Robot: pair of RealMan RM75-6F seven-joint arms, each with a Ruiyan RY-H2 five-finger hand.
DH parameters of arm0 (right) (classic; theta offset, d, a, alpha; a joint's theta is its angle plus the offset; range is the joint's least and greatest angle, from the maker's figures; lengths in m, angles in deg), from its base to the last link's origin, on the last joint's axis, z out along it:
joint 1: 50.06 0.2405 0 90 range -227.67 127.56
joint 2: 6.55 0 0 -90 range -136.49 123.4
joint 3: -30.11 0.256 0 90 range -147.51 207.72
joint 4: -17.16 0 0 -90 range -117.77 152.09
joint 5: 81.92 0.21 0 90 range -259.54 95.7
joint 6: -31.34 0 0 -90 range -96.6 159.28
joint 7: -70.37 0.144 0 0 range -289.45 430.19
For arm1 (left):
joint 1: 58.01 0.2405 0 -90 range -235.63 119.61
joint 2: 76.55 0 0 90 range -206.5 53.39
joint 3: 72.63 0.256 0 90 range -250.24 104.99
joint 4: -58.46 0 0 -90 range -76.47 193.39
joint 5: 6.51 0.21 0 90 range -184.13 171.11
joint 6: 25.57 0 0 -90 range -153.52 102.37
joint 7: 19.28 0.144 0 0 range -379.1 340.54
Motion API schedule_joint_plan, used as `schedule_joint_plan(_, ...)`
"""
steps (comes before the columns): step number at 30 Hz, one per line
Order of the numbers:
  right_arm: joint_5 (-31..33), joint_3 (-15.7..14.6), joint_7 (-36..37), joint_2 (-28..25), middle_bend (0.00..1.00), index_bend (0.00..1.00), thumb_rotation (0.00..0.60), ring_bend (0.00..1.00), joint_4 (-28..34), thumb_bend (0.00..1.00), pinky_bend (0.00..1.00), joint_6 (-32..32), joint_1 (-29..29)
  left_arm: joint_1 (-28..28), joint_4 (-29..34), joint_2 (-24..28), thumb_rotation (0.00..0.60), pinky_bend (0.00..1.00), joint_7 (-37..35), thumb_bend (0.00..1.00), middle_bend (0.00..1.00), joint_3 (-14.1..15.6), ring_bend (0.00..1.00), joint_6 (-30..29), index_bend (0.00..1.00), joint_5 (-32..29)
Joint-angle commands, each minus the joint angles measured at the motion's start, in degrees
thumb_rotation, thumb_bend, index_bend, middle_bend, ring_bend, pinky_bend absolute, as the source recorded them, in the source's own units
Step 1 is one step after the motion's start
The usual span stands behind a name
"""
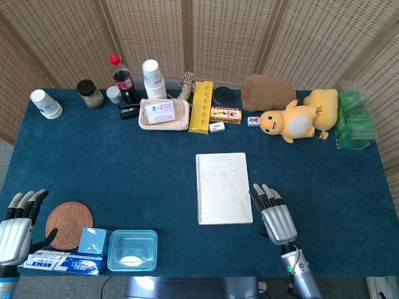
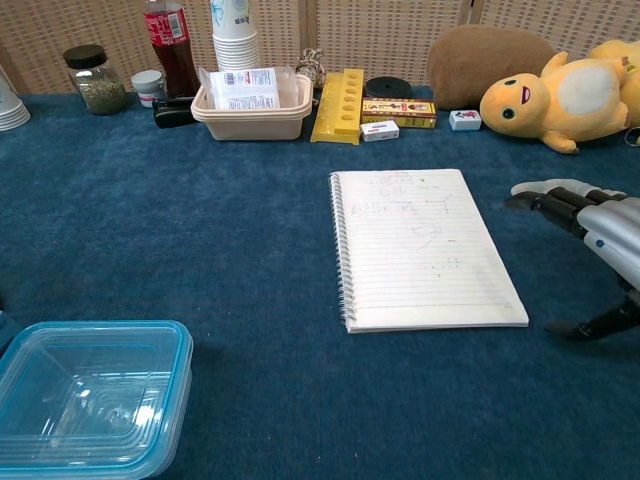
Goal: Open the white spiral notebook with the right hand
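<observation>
Notebook (image 1: 224, 187) mid-table, right hand (image 1: 275, 216) just beside its right edge.

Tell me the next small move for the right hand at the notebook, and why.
Probably slide the right hand a little further left until its fingertips reach the notebook's free right edge. The hand is open, beside that edge, apart from it in the chest view. The spiral runs down the left side, so the top sheet should lift from the right.
</observation>
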Motion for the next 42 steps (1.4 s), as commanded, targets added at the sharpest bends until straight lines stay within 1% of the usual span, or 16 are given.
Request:
schedule_joint_plan(1,0.3,-0.1,-0.1,0.9,0.11,0.10,0.600,0.05,-0.9,0.17,0.17,0.4,0.3,-0.1,0.2,0.3,0.600,0.00,-0.4,0.24,0.14,-0.1,0.08,-0.1,0.15,0.1)
schedule_joint_plan(16,0.0,-1.3,0.9,3.5,0.10,0.09,0.600,0.05,-5.2,0.17,0.17,0.4,1.0,0.1,0.0,0.3,0.600,0.00,-1.1,0.24,0.14,0.3,0.08,-0.3,0.15,-0.4)
schedule_joint_plan(42,0.3,-0.7,1.2,5.6,0.10,0.09,0.600,0.05,-8.5,0.17,0.17,1.2,3.5,0.5,-1.1,-0.1,0.600,0.00,-2.1,0.24,0.14,0.6,0.08,-0.8,0.15,-1.4)
